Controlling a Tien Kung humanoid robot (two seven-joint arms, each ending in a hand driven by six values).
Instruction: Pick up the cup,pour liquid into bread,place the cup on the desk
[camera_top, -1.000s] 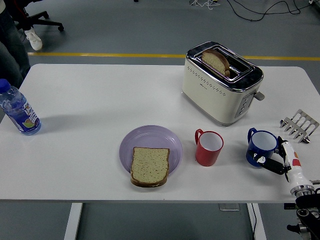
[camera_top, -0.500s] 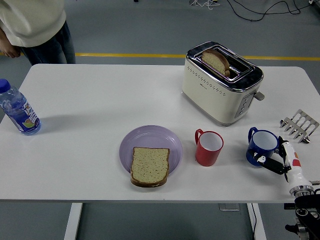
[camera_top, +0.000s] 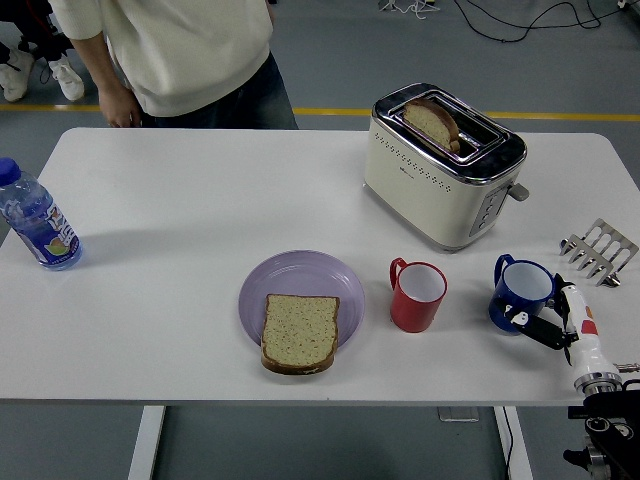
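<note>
A person (camera_top: 180, 50) has walked up to the far edge; my right hand (camera_top: 545, 325) has barely shifted. Its fingers wrap the blue cup (camera_top: 522, 293), which sits unlifted on the table (camera_top: 200, 200). Lifting, pouring on the bread (camera_top: 299, 331) and setting down remain.

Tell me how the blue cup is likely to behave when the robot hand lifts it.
The blue cup looks rigid and glazed, so it won't flex but may slip in the fingers of the right robot hand at its side. Its handle faces away, so the grip is on the smooth wall. It stands upright; any contents aren't visible, so tilting could spill.
</note>
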